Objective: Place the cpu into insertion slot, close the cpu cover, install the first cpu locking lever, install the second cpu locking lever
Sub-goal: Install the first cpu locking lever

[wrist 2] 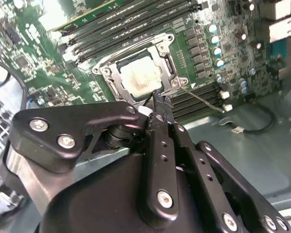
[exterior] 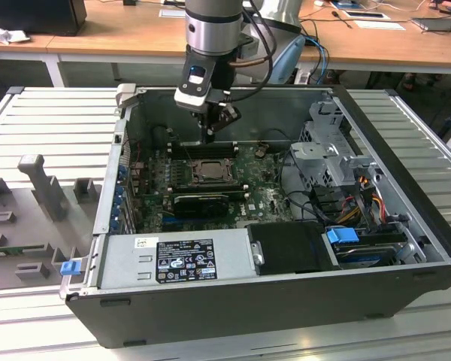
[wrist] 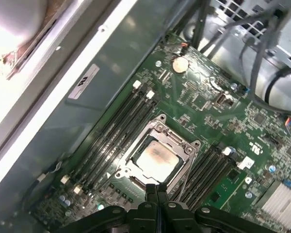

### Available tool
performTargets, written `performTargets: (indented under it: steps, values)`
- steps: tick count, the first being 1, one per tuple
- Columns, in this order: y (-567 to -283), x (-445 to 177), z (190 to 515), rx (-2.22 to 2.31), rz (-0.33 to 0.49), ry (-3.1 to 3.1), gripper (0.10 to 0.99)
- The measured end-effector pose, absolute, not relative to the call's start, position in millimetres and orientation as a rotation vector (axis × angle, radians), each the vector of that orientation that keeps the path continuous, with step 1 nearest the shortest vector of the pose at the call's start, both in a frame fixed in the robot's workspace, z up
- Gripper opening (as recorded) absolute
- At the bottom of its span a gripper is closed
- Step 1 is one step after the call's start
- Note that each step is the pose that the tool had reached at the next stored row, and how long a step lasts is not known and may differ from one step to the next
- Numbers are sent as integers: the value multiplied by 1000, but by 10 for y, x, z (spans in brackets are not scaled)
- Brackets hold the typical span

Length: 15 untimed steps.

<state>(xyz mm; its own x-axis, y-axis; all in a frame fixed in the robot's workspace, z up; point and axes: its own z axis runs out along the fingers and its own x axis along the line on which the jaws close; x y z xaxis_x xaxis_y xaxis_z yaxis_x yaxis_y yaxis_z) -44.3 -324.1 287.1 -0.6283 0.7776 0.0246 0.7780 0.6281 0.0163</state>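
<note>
The cpu [wrist: 156,158], silver-grey top up, a brownish smudge at its middle. Lies flat inside the insertion slot [wrist: 136,180], square to it. Framed all round by the cpu cover [wrist: 178,141], folded down over the slot, the chip showing through the central window. Along one side of the slot in the second wrist view, a thin wire lever [wrist 2: 200,98], running out from a corner over the neighbouring memory slots; latched or not, cannot tell.

Just beside the slot's edge, the pincer [wrist: 156,190]: two black fingers pressed together, only a seam between them, nothing seen pinched. Tip right at the cover's rim in both wrist views; touching or just above, cannot tell. In the exterior view, hangs straight down from the arm into the open case.

On two opposite sides of the slot, banks of long black memory slots [wrist: 114,131]. Around these, the green motherboard [wrist: 208,102], with a coin cell [wrist: 180,63] farther off. In the exterior view, nearer the camera than the slot, a long black expansion card [exterior: 201,201]; nearer again, a silver power supply [exterior: 173,256] with a label. Toward the exterior view's right, a metal drive cage [exterior: 327,147] and a bundle of coloured cables [exterior: 353,203]. All of it inside a black computer case [exterior: 286,308], open upward, on a slatted grey worktop [exterior: 52,113]. At the exterior view's left of the case, grey holders [exterior: 41,184] standing on that worktop.
</note>
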Motion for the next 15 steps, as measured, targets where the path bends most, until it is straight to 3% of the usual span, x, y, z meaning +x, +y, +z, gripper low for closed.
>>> performTargets:
  steps: [15]
  values:
    - [-3241,-443,2850,-957,-37,-2975,106]
